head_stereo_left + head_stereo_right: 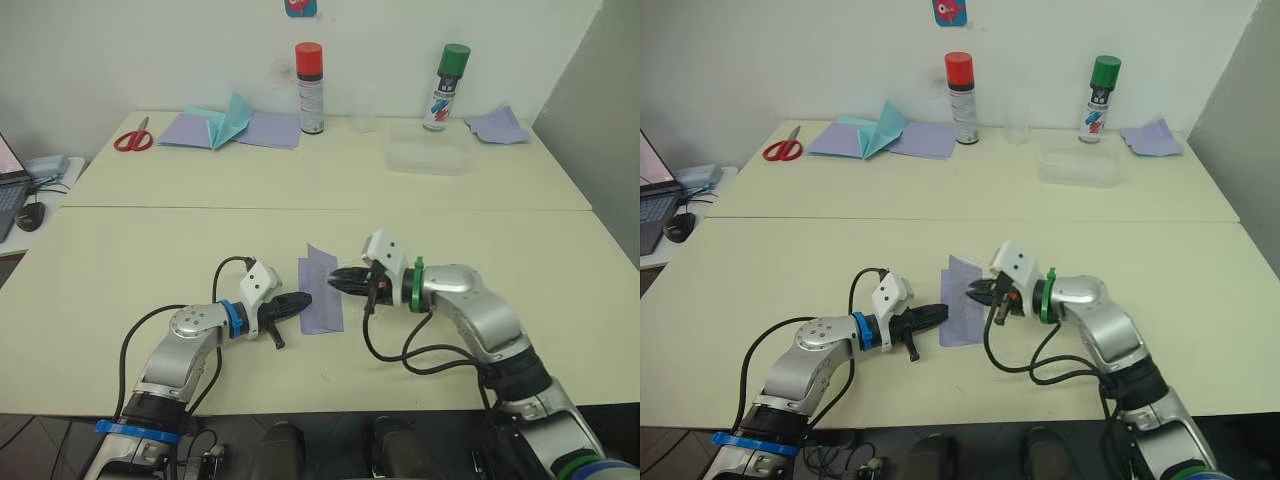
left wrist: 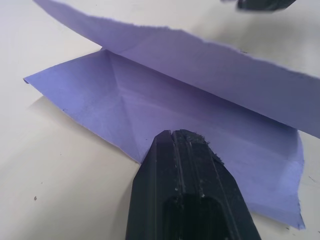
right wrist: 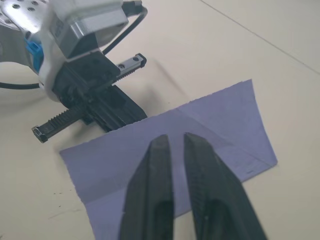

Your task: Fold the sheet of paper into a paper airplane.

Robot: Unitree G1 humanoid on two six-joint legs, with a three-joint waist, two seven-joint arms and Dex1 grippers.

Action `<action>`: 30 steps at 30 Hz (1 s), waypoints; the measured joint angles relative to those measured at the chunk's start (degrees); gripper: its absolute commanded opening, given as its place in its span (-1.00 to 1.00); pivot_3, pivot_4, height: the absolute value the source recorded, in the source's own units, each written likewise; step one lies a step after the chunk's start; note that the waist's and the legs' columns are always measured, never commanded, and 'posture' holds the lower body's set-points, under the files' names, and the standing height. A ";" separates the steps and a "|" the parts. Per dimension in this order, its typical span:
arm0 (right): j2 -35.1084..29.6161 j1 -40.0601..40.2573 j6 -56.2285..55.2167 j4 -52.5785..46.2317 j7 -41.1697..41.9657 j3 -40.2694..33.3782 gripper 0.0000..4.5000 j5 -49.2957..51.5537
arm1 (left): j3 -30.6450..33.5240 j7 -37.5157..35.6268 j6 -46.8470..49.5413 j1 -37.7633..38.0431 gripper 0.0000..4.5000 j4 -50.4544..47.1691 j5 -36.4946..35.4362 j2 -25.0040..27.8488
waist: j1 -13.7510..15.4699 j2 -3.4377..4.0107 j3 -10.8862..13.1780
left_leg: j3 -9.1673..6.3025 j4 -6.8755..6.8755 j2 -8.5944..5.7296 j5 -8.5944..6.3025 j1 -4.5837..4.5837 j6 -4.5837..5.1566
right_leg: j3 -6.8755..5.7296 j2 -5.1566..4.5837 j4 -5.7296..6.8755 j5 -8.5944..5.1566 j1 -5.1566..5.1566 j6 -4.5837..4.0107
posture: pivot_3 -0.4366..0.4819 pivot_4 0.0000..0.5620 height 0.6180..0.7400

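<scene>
two grippers (image 1: 300, 301) (image 1: 335, 280), one sheet of paper (image 1: 322, 312)

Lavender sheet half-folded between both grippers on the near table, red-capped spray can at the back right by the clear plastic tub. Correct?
One slip: the can by the clear plastic tub at the back right is the green-capped spray can; the red-capped spray can stands further left, as the left eye view shows. The pale lavender sheet of paper is half-folded between the left gripper and right gripper.

- The sheet of paper (image 1: 321, 290) lies on the near table, pale lavender, folded lengthwise into a narrow strip.
- One long flap lifts up; its long axis runs twelve to six o'clock.
</scene>
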 measured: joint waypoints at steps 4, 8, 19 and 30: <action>0.75 0.96 4.52 -4.32 -3.21 -1.51 0.38 1.39 | 0.03 -0.48 0.01 0.20 -1.00 -0.19 -0.05 0.39 | -0.03 0.00 -0.01 | -0.07 -0.05 0.01 0.00 -0.01 0.00 | 0.02 0.02 0.00 -0.03 0.00 -0.05 | -0.05 -0.47 1.00; 5.29 1.23 10.40 -6.21 -9.32 -1.25 0.99 1.75 | 0.07 -0.66 0.01 0.31 -1.00 -0.27 -0.10 0.54 | -0.06 0.01 -0.01 | -0.08 -0.06 0.03 0.00 0.00 0.00 | 0.02 0.07 0.00 -0.03 -0.02 -0.05 | -0.05 -0.47 1.00; 15.78 -2.04 24.31 -6.71 -26.50 -0.24 0.99 0.19 | -0.12 -0.89 -0.01 0.44 -1.00 -0.42 -0.19 0.43 | -0.05 0.02 -0.04 | -0.05 -0.05 0.03 0.00 -0.02 0.00 | 0.05 0.00 -0.01 -0.03 -0.02 -0.05 | -0.05 -0.47 1.00; 12.46 -2.93 22.25 -6.34 -28.69 7.32 0.99 -3.92 | -0.10 -0.84 -0.08 0.43 -1.00 -0.31 -0.19 -0.24 | -0.06 0.02 -0.04 | -0.07 -0.05 0.01 0.00 -0.06 0.00 | 0.03 -0.01 -0.04 -0.03 -0.03 -0.05 | -0.05 -0.47 1.00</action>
